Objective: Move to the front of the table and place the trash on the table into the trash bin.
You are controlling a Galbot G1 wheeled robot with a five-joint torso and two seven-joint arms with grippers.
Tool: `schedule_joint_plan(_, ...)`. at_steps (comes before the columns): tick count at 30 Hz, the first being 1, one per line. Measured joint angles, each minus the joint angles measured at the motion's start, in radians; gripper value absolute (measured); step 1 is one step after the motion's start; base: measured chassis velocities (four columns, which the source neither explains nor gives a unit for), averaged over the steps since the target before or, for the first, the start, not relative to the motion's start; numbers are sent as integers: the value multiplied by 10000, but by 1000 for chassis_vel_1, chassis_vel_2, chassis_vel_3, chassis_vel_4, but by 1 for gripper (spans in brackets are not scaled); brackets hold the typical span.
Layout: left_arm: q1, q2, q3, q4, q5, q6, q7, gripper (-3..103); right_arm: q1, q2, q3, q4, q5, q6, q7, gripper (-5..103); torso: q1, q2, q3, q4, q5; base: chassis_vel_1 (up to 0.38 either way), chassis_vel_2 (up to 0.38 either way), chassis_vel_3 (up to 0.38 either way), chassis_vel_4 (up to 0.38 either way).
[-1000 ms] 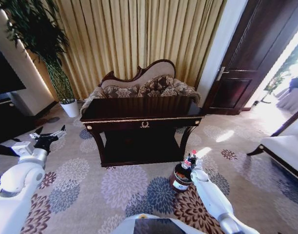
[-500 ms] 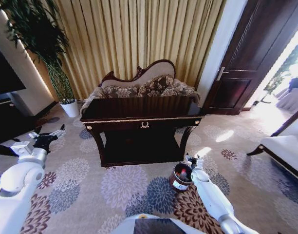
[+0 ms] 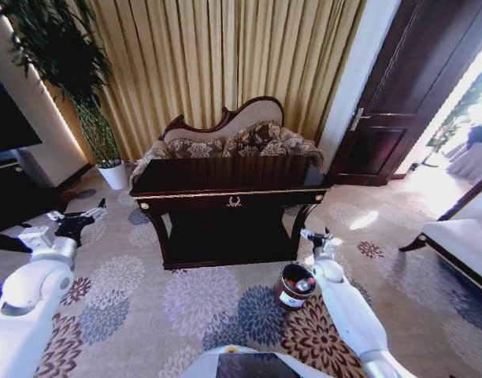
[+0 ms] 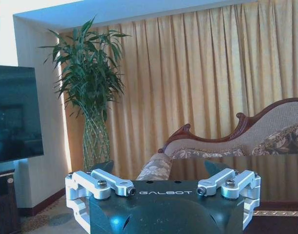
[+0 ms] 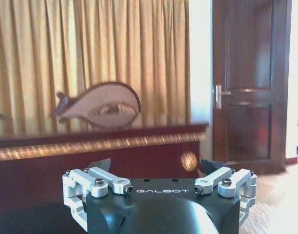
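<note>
Tabletop (image 3: 225,169) looks bare; bottle (image 3: 305,284) now in the bin (image 3: 293,285) at our 5 o'clock; right gripper (image 3: 317,239) has lifted off, jaws spread, empty (left gripper (image 3: 82,217) parked at 9, open too); drop looks done.

Hidden, cut-off and unreadable parts

In the head view the small round dark-brown trash bin (image 3: 292,287) has its right edge just met by the white right forearm, and what lies inside — something red and white — is too small to identify. The dark glossy wooden table (image 3: 225,175) hides the lower half of the carved-back sofa (image 3: 229,134) — the tall green plant (image 3: 56,47) is cropped at the top.
</note>
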Motion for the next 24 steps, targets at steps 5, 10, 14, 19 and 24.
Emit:
schedule_joint_plan(5,-131,-47,-54,-30,-19,-315,-19,100,33,-57,32,1294,426,-507,197,100,0,0,0,1,1,0,0,0,0)
schedule_joint_plan(10,-465,-218,38,148,-64,-1075,-348,100,1,-163,-44,2426,1609,-1428,357,100,1,0,0,-2,-2,0,0,0,0)
schedule_joint_plan(14,-505,-238,33,170,-75,-1136,-214,100,-51,-395,-380,3056,1920,-1745,-29,100,0,0,0,0,-1,0,0,0,0)
schedule_joint_plan(19,-442,-175,67,293,-74,-1303,473,100,-105,-696,-866,3486,2221,-1786,-601,100,0,0,0,1,1,0,0,0,0)
schedule_joint_plan(24,-352,-31,227,381,-122,-1757,1173,100,-189,-1066,-1456,4272,2481,-1802,-830,100,0,0,0,0,-1,0,0,0,0)
